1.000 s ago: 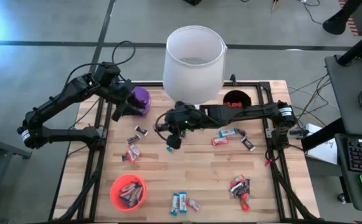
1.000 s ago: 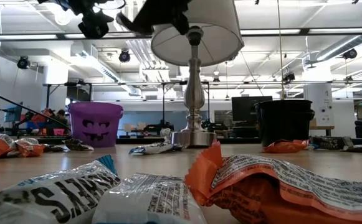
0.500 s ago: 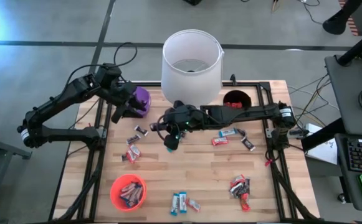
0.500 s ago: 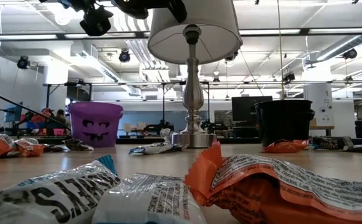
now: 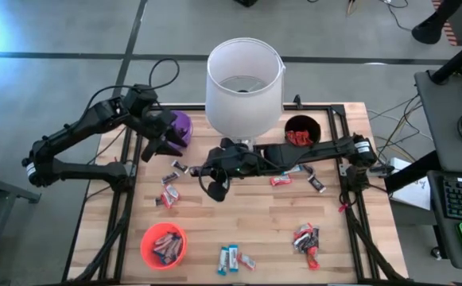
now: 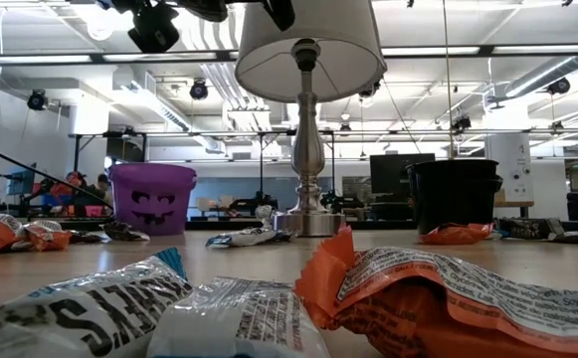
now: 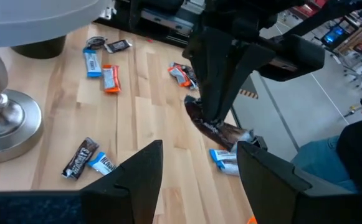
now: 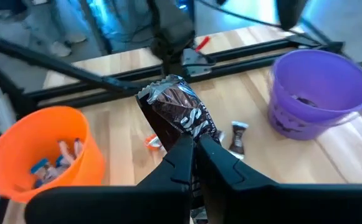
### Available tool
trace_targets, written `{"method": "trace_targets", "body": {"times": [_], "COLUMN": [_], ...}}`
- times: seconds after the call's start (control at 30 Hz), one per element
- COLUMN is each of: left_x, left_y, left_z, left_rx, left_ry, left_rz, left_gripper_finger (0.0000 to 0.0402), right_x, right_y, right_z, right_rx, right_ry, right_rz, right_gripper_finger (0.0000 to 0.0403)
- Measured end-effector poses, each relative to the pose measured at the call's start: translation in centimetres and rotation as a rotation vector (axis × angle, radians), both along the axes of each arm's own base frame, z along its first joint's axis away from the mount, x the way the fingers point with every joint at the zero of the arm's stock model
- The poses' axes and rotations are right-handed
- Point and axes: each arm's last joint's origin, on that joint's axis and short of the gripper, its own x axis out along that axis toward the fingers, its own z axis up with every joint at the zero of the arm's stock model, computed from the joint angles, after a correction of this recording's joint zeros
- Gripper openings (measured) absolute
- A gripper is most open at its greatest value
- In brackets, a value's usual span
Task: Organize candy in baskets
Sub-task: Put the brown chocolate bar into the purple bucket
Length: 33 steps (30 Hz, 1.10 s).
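My right gripper (image 8: 196, 144) has edged toward six o'clock over the last second, off the lamp (image 5: 243, 78) base and out above bare tabletop (image 5: 254, 214), its fingers still clamped on a dark brown bar (image 8: 179, 115); I read that as the carry toward the purple basket (image 8: 321, 90) being under way. The bar hangs high off the wood, shiny and crinkled, white lettering on the wrapper. My left gripper (image 7: 196, 165) waits by the purple basket at ten o'clock, fingers apart, barely shifted. More candy lies loose around the tabletop; the orange basket (image 5: 164, 245) already holds some, and the black basket (image 5: 300, 132) at one o'clock shows red wrappers.
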Motion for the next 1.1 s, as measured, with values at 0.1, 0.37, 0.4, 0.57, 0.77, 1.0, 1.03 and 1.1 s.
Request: {"method": "trace_targets", "body": {"times": [0.1, 0.37, 0.4, 0.57, 0.77, 1.0, 1.03, 1.1], "left_x": [0.1, 0.5, 0.6, 1.3, 1.7, 1.9, 2.0, 2.3], "left_y": [-0.3, -1.4, -1.5, -2.1, -2.7, -3.2, -3.3, -3.4], "left_z": [0.0, 0.0, 0.1, 0.7, 1.0, 1.0, 1.0, 1.0], "left_rx": [0.000, 0.003, 0.007, 0.050, 0.084, 0.086, 0.088, 0.091], "left_ry": [0.000, -0.003, -0.009, -0.089, -0.133, -0.141, -0.145, -0.155], "left_rz": [-0.017, -0.076, -0.083, -0.124, -0.171, -0.201, -0.205, -0.214], "left_gripper_finger": [0.0187, 0.0187, 0.0187, 0.0187, 0.0187, 0.0187, 0.0187, 0.0187], "right_x": [-0.1, -0.3, -0.3, -0.1, 0.1, 0.1, 0.1, 0.1], "right_y": [0.7, 1.6, 1.6, 1.6, 1.6, 1.6, 1.6, 1.6], "right_z": [0.7, 2.8, 3.1, 3.3, 3.1, 3.2, 3.2, 3.2], "right_rx": [0.002, -0.030, -0.028, -0.018, -0.017, -0.005, -0.005, -0.001], "right_ry": [-0.024, -0.101, -0.110, -0.144, -0.152, -0.157, -0.156, -0.157], "right_rz": [-0.022, -0.087, -0.088, -0.116, -0.136, -0.151, -0.151, -0.153], "right_gripper_finger": [0.0009, 0.0009, 0.0009, 0.0009, 0.0009, 0.0009, 0.0009, 0.0009]}}
